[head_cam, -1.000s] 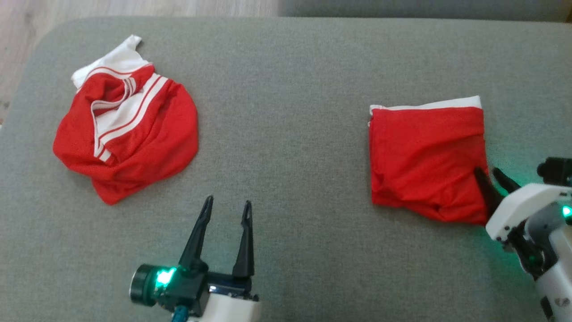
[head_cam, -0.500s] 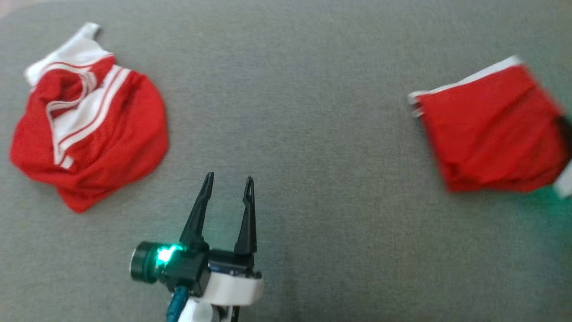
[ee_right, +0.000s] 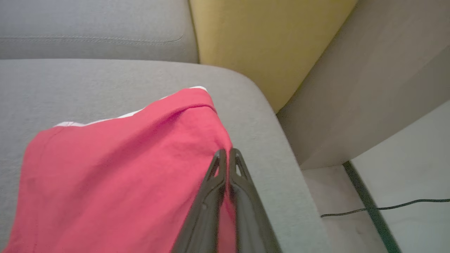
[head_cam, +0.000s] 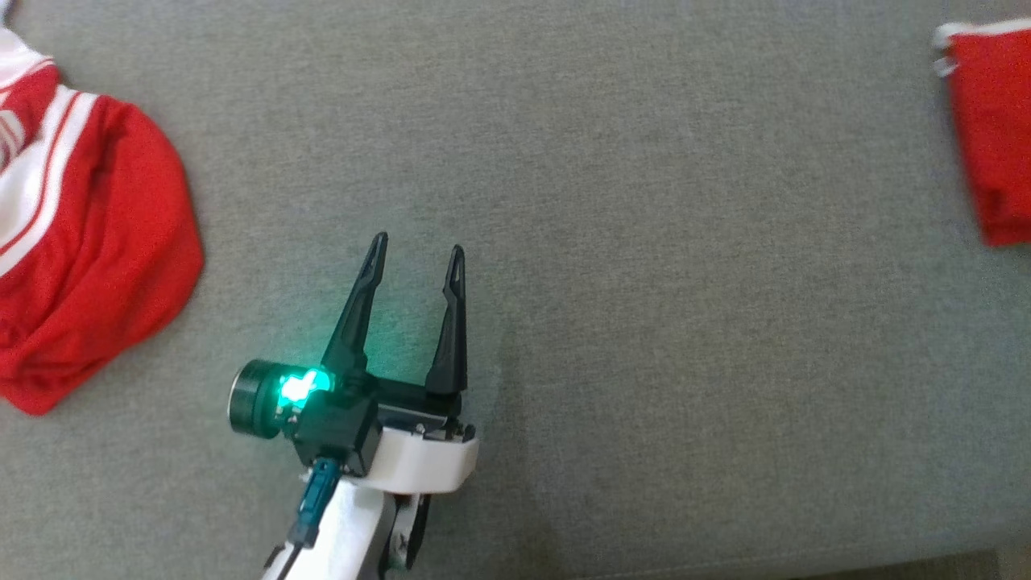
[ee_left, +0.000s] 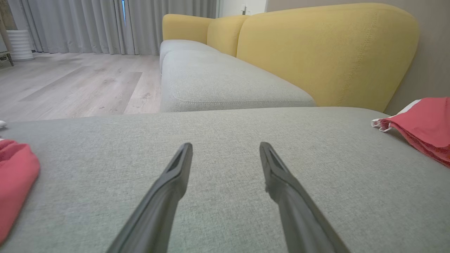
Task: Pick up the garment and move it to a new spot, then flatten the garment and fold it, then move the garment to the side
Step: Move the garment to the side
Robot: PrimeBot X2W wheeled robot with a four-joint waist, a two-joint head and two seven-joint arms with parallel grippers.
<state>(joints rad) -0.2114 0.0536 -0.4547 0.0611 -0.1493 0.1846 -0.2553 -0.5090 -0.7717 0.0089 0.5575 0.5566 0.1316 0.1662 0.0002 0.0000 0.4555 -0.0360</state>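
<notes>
The folded garment (ee_right: 116,175) lay at the right end of the cushion (head_cam: 644,322), its edge clamped by the right gripper (ee_right: 226,151); folding looked done, the move aside unfinished; the left gripper (head_cam: 417,244) hovered spread, empty.

Grey sofa seats (ee_left: 218,80) line yellow backrests (ee_left: 327,52). Grey curtains (ee_left: 70,24) hang beyond a pale wood floor (ee_left: 70,84). A black cable (ee_right: 386,208) lies beside the wall (ee_right: 369,88).
</notes>
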